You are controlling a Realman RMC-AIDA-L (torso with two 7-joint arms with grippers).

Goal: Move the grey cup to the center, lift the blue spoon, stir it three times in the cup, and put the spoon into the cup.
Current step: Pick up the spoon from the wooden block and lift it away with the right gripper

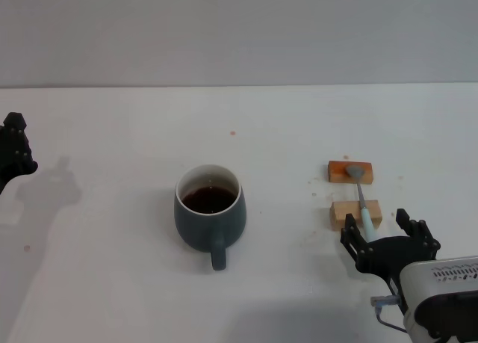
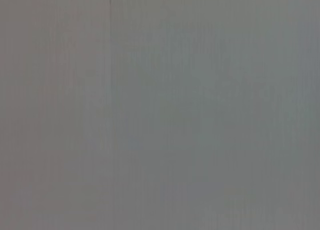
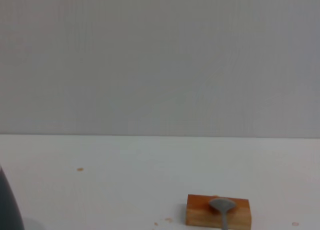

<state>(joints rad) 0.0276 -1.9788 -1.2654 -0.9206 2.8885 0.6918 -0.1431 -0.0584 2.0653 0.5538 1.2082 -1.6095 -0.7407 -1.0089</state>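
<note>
The grey cup [image 1: 210, 216] stands near the middle of the white table, dark liquid inside, its handle pointing toward me. The blue spoon [image 1: 361, 199] lies across two small wooden blocks right of the cup, its silver bowl [image 3: 221, 205] on the far block and its pale handle reaching over the near one. My right gripper [image 1: 387, 238] is open just in front of the near block, its fingers either side of the handle's end, holding nothing. My left gripper [image 1: 13, 152] hangs at the far left edge, away from the cup.
The far wooden block [image 1: 350, 171] and near wooden block [image 1: 355, 213] carry the spoon. A small orange speck [image 1: 232, 133] marks the table behind the cup. A sliver of the cup [image 3: 9, 205] shows in the right wrist view. The left wrist view shows only flat grey.
</note>
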